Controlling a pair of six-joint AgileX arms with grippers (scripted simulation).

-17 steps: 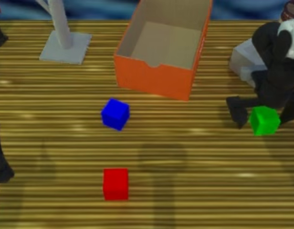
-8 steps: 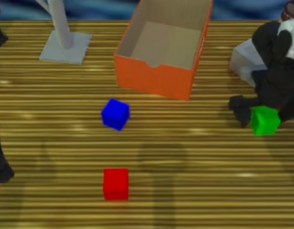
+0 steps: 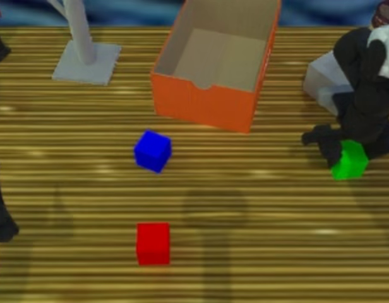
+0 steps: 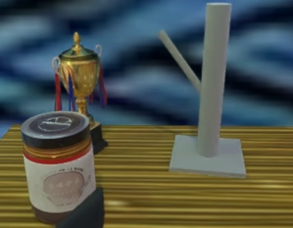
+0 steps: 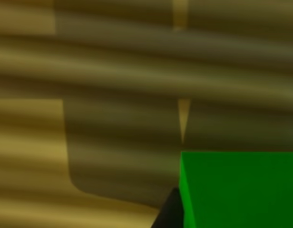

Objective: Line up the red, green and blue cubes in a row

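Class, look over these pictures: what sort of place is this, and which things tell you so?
Probably a simulated tabletop test scene, not a real room: a striped wooden table, plain red cube and blue cube, an orange box, and a blurred blue backdrop.

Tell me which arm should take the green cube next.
Right. The right gripper is already down over the green cube at the table's right side, fingers either side of it. The left arm sits parked at the far left edge, well away from it.
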